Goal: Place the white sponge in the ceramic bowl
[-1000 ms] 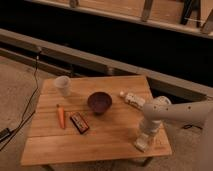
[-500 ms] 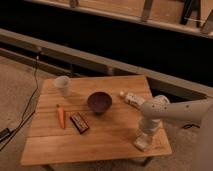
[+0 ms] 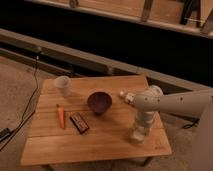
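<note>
Since the gripper (image 3: 140, 128) sits raised at the white sponge (image 3: 136, 136) by the table's (image 3: 105, 145) front right corner, grip state untellable, a weak hold could drop it short of the ceramic bowl (image 3: 99, 101).

A bare lab or workshop space: a wooden table (image 3: 100, 145) on a speckled floor (image 3: 15, 80), a cable (image 3: 35, 85) trailing beside it. The gripper (image 3: 138, 134) is raised above the table's front right part

ceramic bowl (image 3: 99, 101) 1 | cup (image 3: 62, 85) 1 | carrot (image 3: 61, 116) 1 | dark bar (image 3: 79, 122) 1 | tube (image 3: 125, 96) 1 | pincer (image 3: 137, 134) 1, raised above table (image 3: 50, 150) surface
</note>
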`<state>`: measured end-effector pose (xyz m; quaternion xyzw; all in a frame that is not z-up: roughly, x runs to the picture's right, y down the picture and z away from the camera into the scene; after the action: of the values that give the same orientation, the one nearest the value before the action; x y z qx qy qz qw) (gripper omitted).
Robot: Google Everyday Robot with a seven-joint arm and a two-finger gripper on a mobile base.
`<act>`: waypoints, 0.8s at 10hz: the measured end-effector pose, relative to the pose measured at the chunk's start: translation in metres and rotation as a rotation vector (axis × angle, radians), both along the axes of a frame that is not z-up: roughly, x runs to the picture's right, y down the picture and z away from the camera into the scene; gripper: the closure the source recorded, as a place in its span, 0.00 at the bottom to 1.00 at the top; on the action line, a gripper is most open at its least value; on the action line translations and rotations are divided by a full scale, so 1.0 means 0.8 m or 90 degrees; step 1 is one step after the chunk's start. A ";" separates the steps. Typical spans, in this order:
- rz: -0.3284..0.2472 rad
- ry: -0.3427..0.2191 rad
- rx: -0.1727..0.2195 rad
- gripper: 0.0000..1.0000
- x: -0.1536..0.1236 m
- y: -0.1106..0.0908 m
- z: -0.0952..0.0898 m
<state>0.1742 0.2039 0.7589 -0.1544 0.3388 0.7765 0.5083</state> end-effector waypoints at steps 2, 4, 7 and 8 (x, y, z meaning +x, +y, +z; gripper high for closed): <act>-0.060 -0.040 0.017 1.00 -0.043 -0.035 -0.009; -0.106 -0.073 0.030 1.00 -0.078 -0.063 -0.009; -0.155 -0.127 0.045 1.00 -0.134 -0.097 0.008; -0.167 -0.143 0.047 1.00 -0.147 -0.105 0.016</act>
<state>0.0563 0.1200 0.7718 -0.1756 0.2684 0.6934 0.6452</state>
